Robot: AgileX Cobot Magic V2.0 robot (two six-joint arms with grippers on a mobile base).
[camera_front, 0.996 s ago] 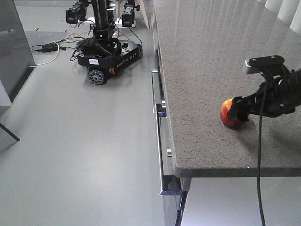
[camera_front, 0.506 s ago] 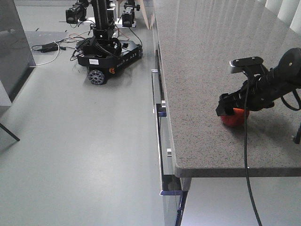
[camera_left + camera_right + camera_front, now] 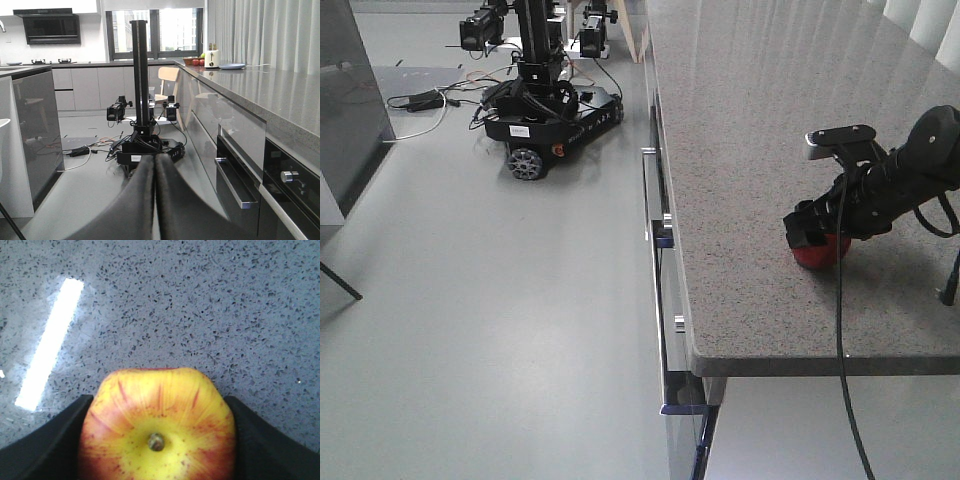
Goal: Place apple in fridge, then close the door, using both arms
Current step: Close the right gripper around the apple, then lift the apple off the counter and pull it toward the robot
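The apple (image 3: 822,256) sits on the grey speckled counter (image 3: 750,150) near its front edge. In the right wrist view the apple (image 3: 157,415) is seen stem up, yellow with red streaks. My right gripper (image 3: 817,236) comes down on it from above. Its black fingers (image 3: 55,440) press against both sides of the fruit, so the right gripper (image 3: 157,405) is shut on it. My left gripper (image 3: 154,162) is shut and empty, pointing across the floor. A tall dark grey panel (image 3: 345,100) at the far left looks like the fridge door; the fridge's inside is out of view.
A black wheeled robot (image 3: 545,110) with cables stands on the floor ahead, with loose cords (image 3: 420,100) beside it. Drawer fronts with metal handles (image 3: 660,250) run under the counter's edge. A wooden chair (image 3: 167,82) stands beyond the wheeled robot.
My right gripper has swung from beside the apple to over it, and its fingers now sit lower around the fruit. The apple stays on the counter.
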